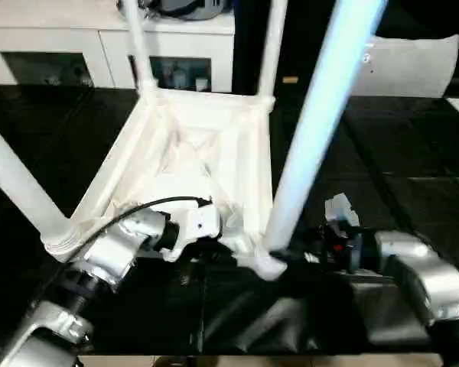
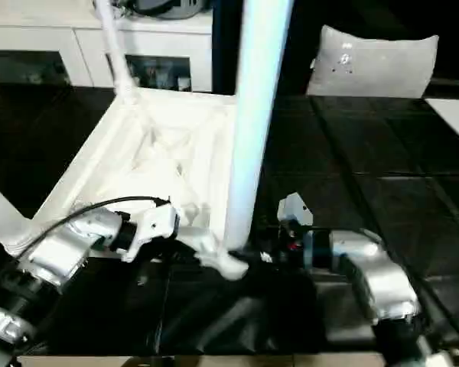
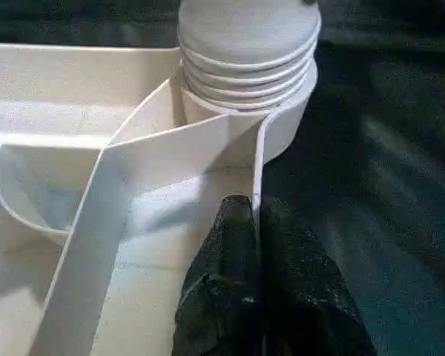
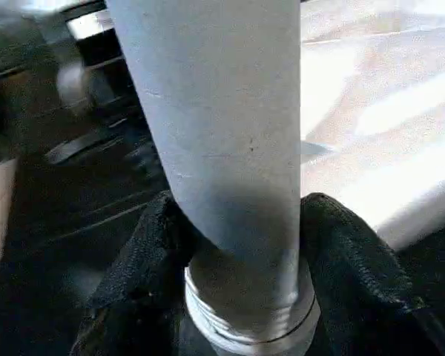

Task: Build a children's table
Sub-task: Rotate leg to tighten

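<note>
on black matting [image 1: 413,153], upturned top [image 1: 191,153] with four legs in corner sockets; near leg [image 1: 314,138] gripped at its base by right gripper [image 4: 237,297], half-spread. left gripper [image 3: 256,245] pinched thin on top's rim beside a socket. behind, white cabinets [image 1: 53,46], grey cushion [image 2: 371,61].

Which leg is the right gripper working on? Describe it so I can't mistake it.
Find the upturned white table top on the dark work table. At its near right corner rises a leg, the right gripper clamped around its threaded base. It looks bluish and sits nearest the camera.
</note>
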